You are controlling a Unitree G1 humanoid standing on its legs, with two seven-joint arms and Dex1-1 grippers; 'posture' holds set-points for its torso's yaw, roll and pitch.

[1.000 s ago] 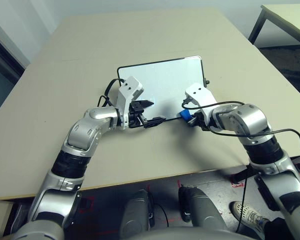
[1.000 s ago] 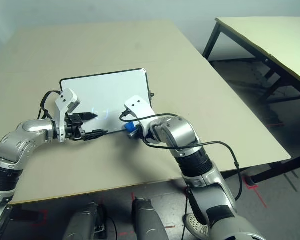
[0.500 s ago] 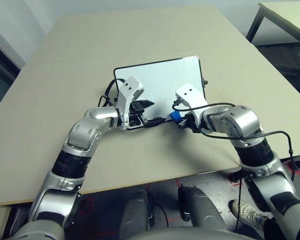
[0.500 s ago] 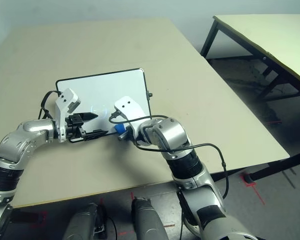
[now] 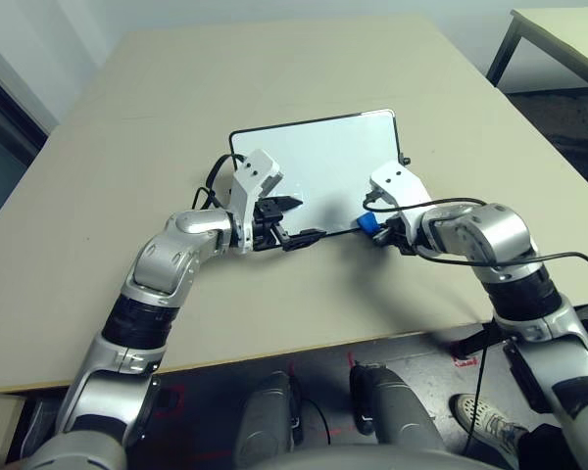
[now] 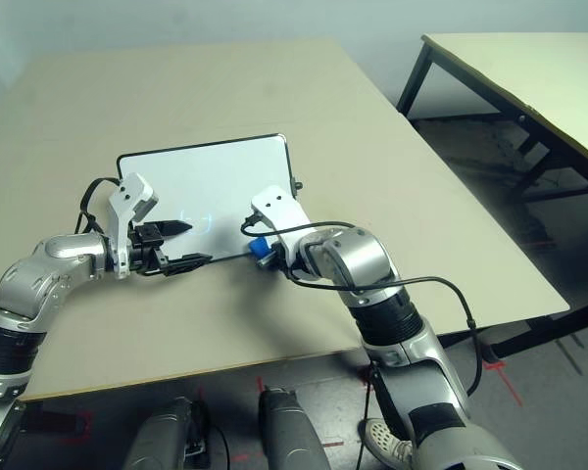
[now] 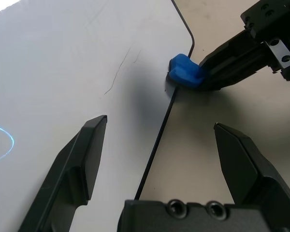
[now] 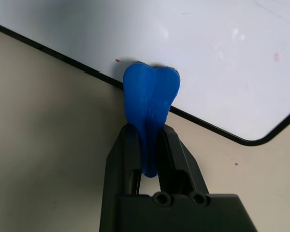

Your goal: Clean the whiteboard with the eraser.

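The eraser (image 8: 150,104) rests on the near edge of the whiteboard (image 5: 323,157) (close to its right corner), pinched between the right gripper's (image 8: 149,145) fingers. The left gripper (image 7: 162,145), fingers spread, hovers over the same edge, above the worktop (image 5: 274,304).

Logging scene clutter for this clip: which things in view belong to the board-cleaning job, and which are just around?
Part of the job:
- whiteboard, flat on the table
- eraser, pinched in the right pincer, tip at the board's near edge
- left pincer, open, hovering over the board's near edge

Just around:
- table carrying the board
- second table off to the robot's right
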